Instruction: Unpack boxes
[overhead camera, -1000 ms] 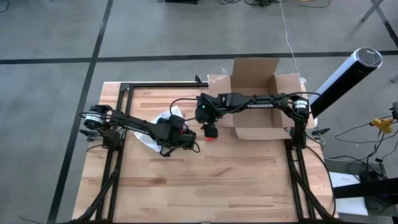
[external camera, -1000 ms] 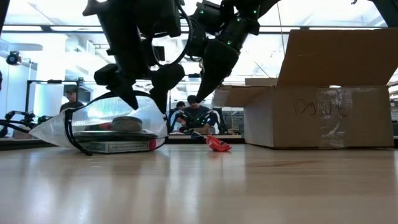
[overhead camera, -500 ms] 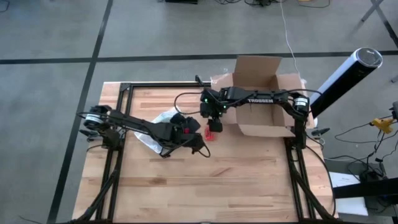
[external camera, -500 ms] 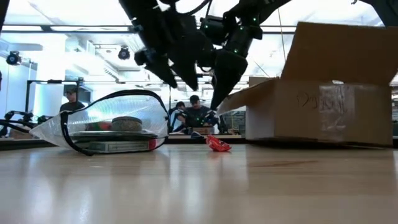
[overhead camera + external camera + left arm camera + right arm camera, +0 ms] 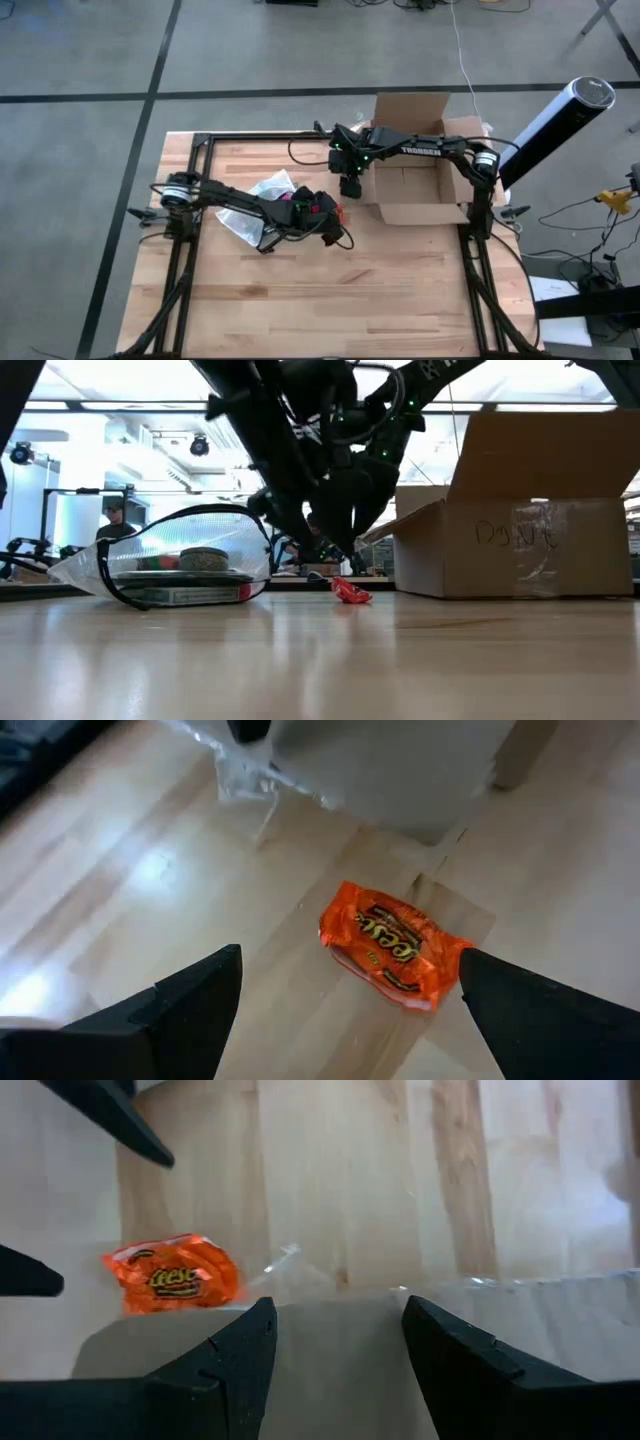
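Note:
The open brown box [image 5: 415,190] stands at the table's far right, flaps spread. An orange candy packet [image 5: 395,945] lies flat on the table just off the box's left flap [image 5: 395,520]. My left gripper [image 5: 350,958] hangs open, slanting down over the packet, one finger to each side and apart from it. My right gripper [image 5: 338,1305] reaches across the box and hangs open over that left flap. A translucent zip pouch [image 5: 260,195] with things inside lies on the table to the left. My right gripper points steeply down over the free edge of the box's left flap [image 5: 340,1350], where clear tape sticks out. Its fingers stand in front of the flap's face; whether they touch it I cannot tell.
A black frame rail [image 5: 195,150] runs along the table's left and far edges. A grey cylinder [image 5: 555,115] leans beyond the right edge. Bare wood lies along the near half of the table [image 5: 330,290]. People sit in the room behind.
My left gripper has gone from beside the pouch toward the table's right, rolling and dipping, and now stands over the orange packet. My right gripper has drawn back toward the far edge and the box. The box swung and tilted briefly, then settled flat again.

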